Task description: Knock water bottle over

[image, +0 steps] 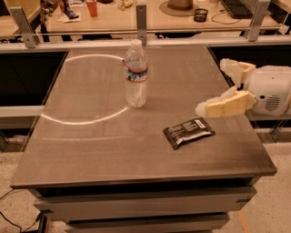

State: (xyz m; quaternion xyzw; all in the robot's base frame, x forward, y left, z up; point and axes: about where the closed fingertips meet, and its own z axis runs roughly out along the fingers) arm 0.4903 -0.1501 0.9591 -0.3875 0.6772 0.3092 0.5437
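You are looking at a broad grey-brown counter (91,150) with a smooth, faintly streaked top and a stepped, drawer-like front below its edge. A thin bright ring of reflected light (82,122) curves across its left half. Beyond the far edge runs a rail with grey metal posts (141,22). Behind that is a pale wooden desk (113,20) carrying a red cup (92,7), a tan hat (180,4), a small black mesh pot (200,14) and a dark keyboard (236,7). The floor (273,205) at lower right is pale and speckled, and a dark cable (9,216) trails at lower left.

The water bottle (135,75) stands upright on the counter, towards the back and a little left of centre, with its base at the right edge of the ring of light. It is clear ribbed plastic with a white cap and a red-and-dark label band near the top.

A flat black snack packet (188,133) with a small white label lies on the counter to the bottle's right and nearer you, well apart from it.

Your pincer (213,87) reaches in from the right, over the counter's right edge and above the packet, clear of the bottle. Its two cream, blocky fingers are spread wide apart with nothing between them, on a rounded white wrist housing (270,91). Between pincer and bottle the counter top lies bare.
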